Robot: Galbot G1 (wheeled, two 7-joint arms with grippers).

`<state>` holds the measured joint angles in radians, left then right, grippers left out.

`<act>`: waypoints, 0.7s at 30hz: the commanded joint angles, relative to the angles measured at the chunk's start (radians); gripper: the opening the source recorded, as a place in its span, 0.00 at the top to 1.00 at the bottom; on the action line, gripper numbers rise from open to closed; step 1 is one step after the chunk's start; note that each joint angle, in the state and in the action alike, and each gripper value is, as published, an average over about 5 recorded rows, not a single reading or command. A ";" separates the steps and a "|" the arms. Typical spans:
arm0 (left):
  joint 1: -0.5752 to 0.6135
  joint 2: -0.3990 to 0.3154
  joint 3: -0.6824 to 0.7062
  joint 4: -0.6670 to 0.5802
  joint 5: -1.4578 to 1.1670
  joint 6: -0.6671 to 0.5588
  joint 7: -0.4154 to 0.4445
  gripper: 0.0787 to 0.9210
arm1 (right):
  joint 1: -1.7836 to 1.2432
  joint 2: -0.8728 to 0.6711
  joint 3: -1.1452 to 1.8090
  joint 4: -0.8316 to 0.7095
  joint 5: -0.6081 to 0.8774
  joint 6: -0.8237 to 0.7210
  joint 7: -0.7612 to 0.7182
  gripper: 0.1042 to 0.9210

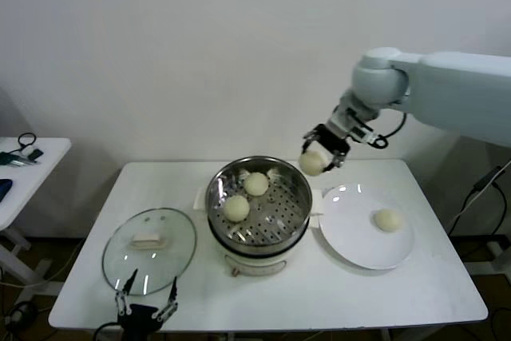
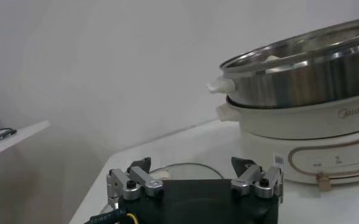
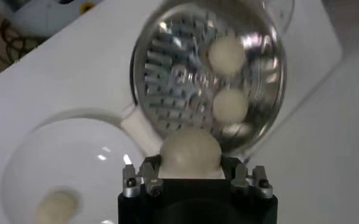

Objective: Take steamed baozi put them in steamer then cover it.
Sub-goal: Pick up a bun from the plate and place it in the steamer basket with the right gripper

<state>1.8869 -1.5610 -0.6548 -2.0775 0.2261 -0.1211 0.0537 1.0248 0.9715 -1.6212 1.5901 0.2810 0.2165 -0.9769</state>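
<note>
**While a bun hangs in the right jaws, the steamer stands uncovered**

Right gripper [image 1: 317, 158] is raised in the air, jaws clenched on one steamed baozi [image 1: 312, 163]. Below and just beside the jaws stands the steamer [image 1: 297, 215], two buns [image 1: 255, 184] lying on its perforated tray. Under the jaws' other side a white plate [image 1: 351, 237] carries one more bun [image 1: 387, 219]. Left gripper [image 1: 147, 303] waits low at the table [image 1: 319, 293] edge, jaws spread wide, gripping nothing; the cover [image 1: 149, 249] lies flat just ahead of them, beside the steamer.
</note>
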 commanded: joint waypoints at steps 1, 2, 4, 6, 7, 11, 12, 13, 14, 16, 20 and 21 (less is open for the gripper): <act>0.000 0.001 0.002 -0.001 0.000 0.000 0.000 0.12 | -0.032 0.165 0.039 0.177 -0.184 0.147 0.058 0.31; 0.001 0.001 0.001 -0.001 0.000 -0.001 0.000 0.12 | -0.064 0.176 0.037 0.173 -0.209 0.150 0.066 0.31; 0.002 0.001 -0.003 -0.002 -0.001 -0.002 -0.001 0.12 | -0.117 0.190 0.030 0.161 -0.247 0.154 0.075 0.31; 0.004 0.001 -0.006 -0.003 -0.003 -0.002 -0.001 0.12 | -0.159 0.196 0.022 0.148 -0.286 0.158 0.082 0.31; 0.004 0.000 -0.008 -0.004 -0.004 -0.002 -0.001 0.12 | -0.177 0.197 0.017 0.141 -0.305 0.158 0.087 0.31; 0.004 -0.001 -0.016 -0.005 -0.009 -0.001 -0.001 0.12 | -0.243 0.196 0.005 0.106 -0.380 0.159 0.102 0.32; 0.004 -0.002 -0.018 -0.004 -0.009 -0.001 -0.001 0.12 | -0.259 0.197 0.006 0.095 -0.397 0.160 0.103 0.31; 0.004 -0.002 -0.019 -0.002 -0.009 -0.001 -0.001 0.12 | -0.276 0.198 0.007 0.082 -0.415 0.161 0.104 0.31; 0.004 -0.003 -0.020 -0.001 -0.009 -0.002 -0.002 0.12 | -0.289 0.199 0.009 0.069 -0.430 0.161 0.106 0.31; 0.004 -0.004 -0.020 0.001 -0.009 -0.003 -0.002 0.12 | -0.315 0.205 0.017 0.046 -0.450 0.161 0.110 0.31; 0.005 -0.006 -0.021 0.005 -0.008 -0.005 -0.003 0.12 | -0.354 0.220 0.031 0.013 -0.479 0.159 0.120 0.31; 0.004 -0.007 -0.021 0.006 -0.007 -0.006 -0.003 0.12 | -0.361 0.224 0.033 0.007 -0.485 0.159 0.121 0.31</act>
<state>1.8908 -1.5689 -0.6738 -2.0723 0.2185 -0.1269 0.0507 0.7653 1.1601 -1.5995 1.6310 -0.0930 0.3526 -0.8765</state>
